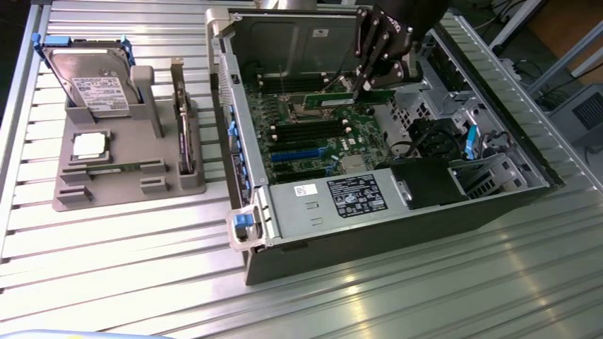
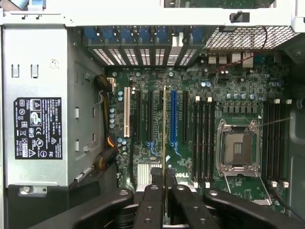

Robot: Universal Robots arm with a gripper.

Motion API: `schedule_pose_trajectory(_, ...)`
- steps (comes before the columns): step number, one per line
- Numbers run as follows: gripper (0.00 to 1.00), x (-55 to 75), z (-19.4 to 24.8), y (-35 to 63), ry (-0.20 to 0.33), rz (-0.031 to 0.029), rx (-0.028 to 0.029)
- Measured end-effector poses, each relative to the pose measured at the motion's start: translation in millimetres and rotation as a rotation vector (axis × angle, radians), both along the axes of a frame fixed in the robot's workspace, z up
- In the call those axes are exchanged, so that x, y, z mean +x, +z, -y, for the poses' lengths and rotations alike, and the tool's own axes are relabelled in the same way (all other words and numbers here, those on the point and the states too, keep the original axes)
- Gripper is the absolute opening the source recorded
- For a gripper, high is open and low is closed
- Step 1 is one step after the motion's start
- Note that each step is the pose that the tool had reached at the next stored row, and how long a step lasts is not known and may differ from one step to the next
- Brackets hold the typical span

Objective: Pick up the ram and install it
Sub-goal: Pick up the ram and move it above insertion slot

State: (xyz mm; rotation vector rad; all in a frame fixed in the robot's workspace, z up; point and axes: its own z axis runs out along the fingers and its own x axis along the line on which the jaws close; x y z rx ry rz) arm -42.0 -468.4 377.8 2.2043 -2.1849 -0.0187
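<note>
Exterior view in bright, even light, pale glare streaks on the ribbed metal bench (image 1: 424, 282) at lower right of the frame, computer case (image 1: 282, 42) interior shaded, wrist view with case rim washed out, pincer (image 2: 164, 174) dark.

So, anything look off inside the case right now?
Nothing damaged or spilled. One oddity: the ram, clamped in the end effector, lines up edge-on beside the blue expansion slot, not over the memory slots by the empty CPU socket. That may just be the wrist view's angle.
</note>
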Motion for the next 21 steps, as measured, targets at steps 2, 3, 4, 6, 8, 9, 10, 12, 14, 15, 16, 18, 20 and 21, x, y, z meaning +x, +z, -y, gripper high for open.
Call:
schedule_pose_trajectory(2,0.13,3.3,0.0,0.0,0.0,0.0,-0.0001)
schedule_pose_trajectory(3,0.13,4.4,0.0,0.0,0.0,0.0,-0.0002)
schedule_pose_trajectory(4,0.13,6.4,0.0,0.0,0.0,0.0,-0.0002)
schedule_pose_trajectory(6,0.13,8.7,0.0,-0.1,0.0,0.0,-0.0003)
schedule_pose_trajectory(8,0.13,13.0,0.0,-0.1,0.0,0.0,-0.0005)
schedule_pose_trajectory(9,0.13,14.1,0.0,-0.1,0.0,0.0,-0.0004)
schedule_pose_trajectory(10,0.13,15.1,0.0,-0.1,0.0,0.0,-0.0005)
schedule_pose_trajectory(12,0.13,17.8,0.0,-0.1,0.0,0.0,-0.0005)
schedule_pose_trajectory(14,0.13,20.0,0.0,-0.1,0.0,0.0,-0.0007)
schedule_pose_trajectory(15,0.13,21.7,0.0,-0.2,0.0,0.0,-0.0007)
schedule_pose_trajectory(16,0.13,23.3,0.0,-0.2,0.0,0.0,-0.0007)
schedule_pose_trajectory(18,0.13,26.7,0.0,-0.2,0.0,0.0,-0.0009)
schedule_pose_trajectory(20,0.13,30.6,0.0,-0.2,0.0,0.0,-0.001)
schedule_pose_trajectory(21,0.13,33.2,0.0,-0.3,0.0,0.0,-0.001)
